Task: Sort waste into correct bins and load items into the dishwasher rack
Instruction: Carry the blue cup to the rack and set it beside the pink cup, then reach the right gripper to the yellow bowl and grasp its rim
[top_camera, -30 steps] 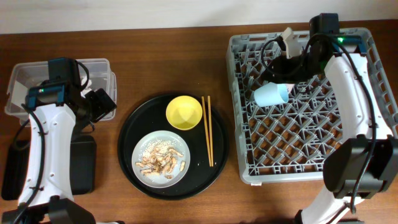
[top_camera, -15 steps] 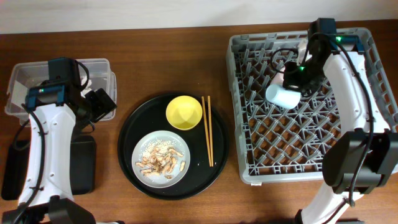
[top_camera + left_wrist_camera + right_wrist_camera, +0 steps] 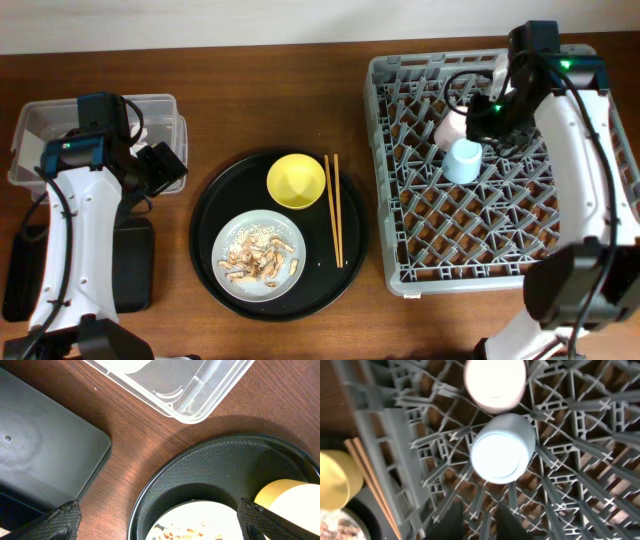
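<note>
A small light blue cup (image 3: 463, 160) stands bottom up in the grey dishwasher rack (image 3: 470, 240), touching a pink cup (image 3: 450, 128) behind it. My right gripper (image 3: 478, 128) hovers over both, fingers slightly parted and empty. From the right wrist, the blue cup (image 3: 502, 455) and pink cup (image 3: 495, 382) lie ahead of the right gripper (image 3: 481, 527). Food scraps (image 3: 262, 260) lie on the plate (image 3: 240, 235), with the yellow bowl (image 3: 295, 181) and chopsticks (image 3: 334, 210) on the round tray. My left gripper (image 3: 165, 168) hangs wide open beside the clear box (image 3: 40, 130).
The round black tray (image 3: 205, 215) sits mid-table. A shallow black tray (image 3: 130, 265) lies under my left arm. The left wrist shows the clear box (image 3: 170, 380), the shallow tray (image 3: 40, 455), the round tray's rim (image 3: 150, 485) and the left gripper (image 3: 162, 522).
The blue cup lay on its side in the rack; it now stands bottom up by the pink cup, and my right gripper has come off it. The left arm has not moved.
</note>
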`<act>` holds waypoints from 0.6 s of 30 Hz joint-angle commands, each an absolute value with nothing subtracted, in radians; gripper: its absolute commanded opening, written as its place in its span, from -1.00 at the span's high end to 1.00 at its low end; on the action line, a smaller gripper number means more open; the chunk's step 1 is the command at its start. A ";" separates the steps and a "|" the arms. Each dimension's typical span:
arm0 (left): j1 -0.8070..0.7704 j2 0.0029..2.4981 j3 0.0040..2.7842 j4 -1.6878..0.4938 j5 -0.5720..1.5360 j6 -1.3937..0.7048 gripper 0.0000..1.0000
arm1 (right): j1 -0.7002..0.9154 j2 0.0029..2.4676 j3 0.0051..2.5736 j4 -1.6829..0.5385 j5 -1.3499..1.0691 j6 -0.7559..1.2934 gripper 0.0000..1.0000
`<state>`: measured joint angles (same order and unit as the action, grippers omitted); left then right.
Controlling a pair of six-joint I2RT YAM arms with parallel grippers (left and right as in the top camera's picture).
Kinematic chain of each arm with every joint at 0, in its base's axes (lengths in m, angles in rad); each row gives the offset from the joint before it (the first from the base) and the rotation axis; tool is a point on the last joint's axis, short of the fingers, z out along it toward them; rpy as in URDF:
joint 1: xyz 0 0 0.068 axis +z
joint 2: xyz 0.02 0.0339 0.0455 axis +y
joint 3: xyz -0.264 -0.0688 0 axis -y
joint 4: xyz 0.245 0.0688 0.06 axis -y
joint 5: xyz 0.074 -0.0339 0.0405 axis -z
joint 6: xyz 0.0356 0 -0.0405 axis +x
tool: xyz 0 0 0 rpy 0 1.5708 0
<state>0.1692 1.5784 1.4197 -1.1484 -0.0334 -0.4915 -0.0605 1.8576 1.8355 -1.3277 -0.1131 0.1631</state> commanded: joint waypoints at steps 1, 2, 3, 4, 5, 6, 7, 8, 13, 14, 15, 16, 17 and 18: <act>0.173 1.566 1.431 -1.149 -0.030 -0.497 -0.98 | -0.052 1.961 1.848 -1.325 -0.075 0.175 0.74; 0.173 1.566 1.431 -1.149 -0.030 -0.497 -0.98 | -0.052 1.990 1.848 -1.324 -0.073 0.175 0.76; 0.173 1.566 1.431 -1.149 -0.030 -0.497 -0.99 | -0.053 2.011 1.848 -1.320 -0.066 0.187 0.91; 0.173 1.566 1.431 -1.149 -0.030 -0.497 -0.99 | -0.053 2.024 1.848 -1.317 -0.046 0.205 0.91; 0.173 1.566 1.431 -1.149 -0.030 -0.497 -0.98 | -0.053 2.034 1.848 -1.313 -0.035 0.211 0.92; 0.173 1.566 1.431 -1.149 -0.030 -0.497 -0.98 | -0.053 2.037 1.848 -1.307 -0.035 0.212 0.92; 0.173 1.566 1.431 -1.149 -0.030 -0.497 -0.98 | -0.053 2.035 1.848 -1.305 -0.032 0.218 0.92; 0.173 1.566 1.431 -1.149 -0.030 -0.497 -0.98 | -0.053 2.035 1.848 -1.309 -0.033 0.223 0.91; 0.173 1.566 1.431 -1.149 -0.030 -0.497 -0.98 | -0.040 1.951 1.879 -1.398 -0.164 0.224 0.92; 0.173 1.566 1.431 -1.149 -0.030 -0.497 -0.98 | -0.027 1.911 1.880 -1.406 -0.223 0.205 0.92; 0.173 1.566 1.431 -1.149 -0.030 -0.497 -0.98 | -0.005 1.866 1.880 -1.407 -0.274 0.191 0.91; 0.173 1.566 1.431 -1.149 -0.030 -0.497 -0.98 | 0.029 1.822 1.880 -1.401 -0.325 0.191 0.92; 0.173 1.566 1.431 -1.149 -0.030 -0.497 -0.98 | 0.088 1.785 1.880 -1.388 -0.368 0.192 0.79; 0.173 1.566 1.431 -1.149 -0.030 -0.497 -0.99 | 0.123 1.777 1.880 -1.379 -0.381 0.197 0.57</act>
